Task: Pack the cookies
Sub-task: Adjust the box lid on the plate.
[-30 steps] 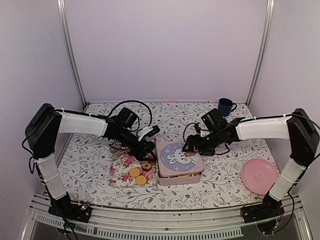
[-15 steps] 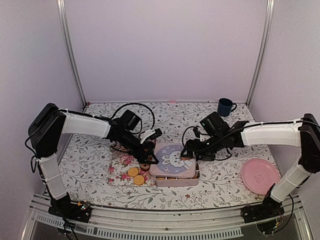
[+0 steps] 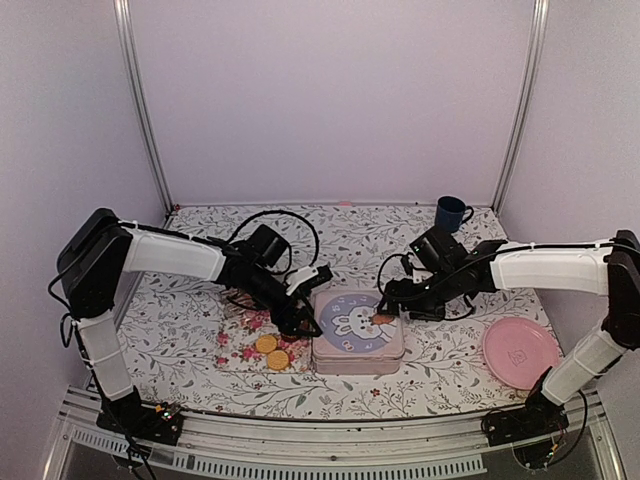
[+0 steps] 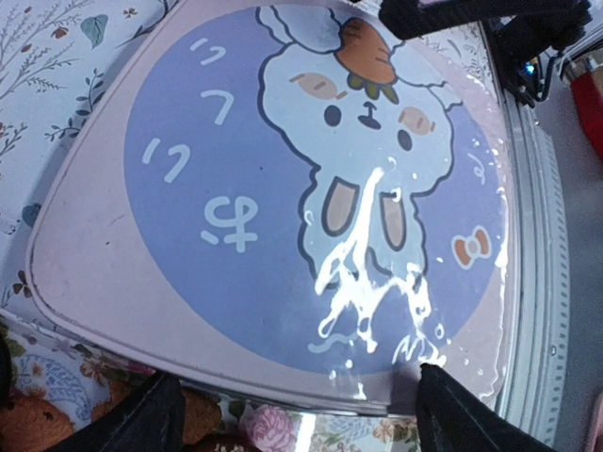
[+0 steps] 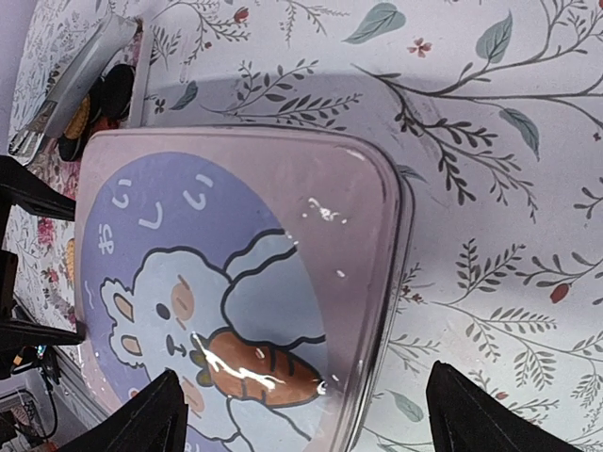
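Plainly, two golden cookies (image 3: 266, 343) lie side by side on a floral mat (image 3: 235, 352), out of the box, at about 8 o'clock from a pink square tin (image 3: 358, 350). In the right wrist view a few more, dark ones (image 5: 113, 89) among them, sit at the mat's far side next to something clear, too small to tell what. The tin's lid (image 3: 350, 322), printed with a rabbit and a carrot, rests flat on it.

The left tool (image 3: 302, 318) hangs at the lid's 9 o'clock edge and the right tool (image 3: 388, 308) at its 3 o'clock edge. On both the jaws stand wide apart, and each wrist view shows its fingers (image 4: 151, 419) (image 5: 141, 419) spread beside the rim, gripping nothing.

Farther out on the patterned worktop (image 3: 180, 310) a pink plate (image 3: 520, 352) lies at 4 o'clock from the tin, and a dark blue mug (image 3: 450, 213) stands at 1 o'clock.
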`<state>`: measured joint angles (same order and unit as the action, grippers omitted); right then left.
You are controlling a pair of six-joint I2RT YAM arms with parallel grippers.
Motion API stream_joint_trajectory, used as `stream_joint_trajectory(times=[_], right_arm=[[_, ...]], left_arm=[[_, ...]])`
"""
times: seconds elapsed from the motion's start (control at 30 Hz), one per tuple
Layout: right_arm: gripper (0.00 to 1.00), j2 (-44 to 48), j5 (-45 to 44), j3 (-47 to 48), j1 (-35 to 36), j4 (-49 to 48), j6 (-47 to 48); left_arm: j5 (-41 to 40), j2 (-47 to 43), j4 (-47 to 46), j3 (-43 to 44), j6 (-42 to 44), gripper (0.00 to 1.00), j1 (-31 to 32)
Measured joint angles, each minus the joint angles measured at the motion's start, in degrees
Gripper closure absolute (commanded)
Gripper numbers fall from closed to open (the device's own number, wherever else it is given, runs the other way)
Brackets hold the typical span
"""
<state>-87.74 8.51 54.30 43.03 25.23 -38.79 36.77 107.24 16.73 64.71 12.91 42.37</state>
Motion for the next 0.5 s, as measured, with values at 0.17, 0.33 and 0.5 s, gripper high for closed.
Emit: stream_joint_trajectory(times=[0.17,0.33,0.5], right_arm=[[0.13,-0.94,-0.26,0.02,-1.14,0.59,1.90],[0.16,-0.74,-0.17,-0.24,-0.13,0.63,2.40],[0.21,1.27,0.17,-3.50,2.93,0.39,1.05]], left_arm=[[-0.15,-0.79,0.17,-0.63,0.87,0.17,0.09],[-0.20,-0.90,0.17,-0.90,1.31,0.18,0.22],[-0.61,-1.64,0.00,-1.64,2.27,0.18,0.24]])
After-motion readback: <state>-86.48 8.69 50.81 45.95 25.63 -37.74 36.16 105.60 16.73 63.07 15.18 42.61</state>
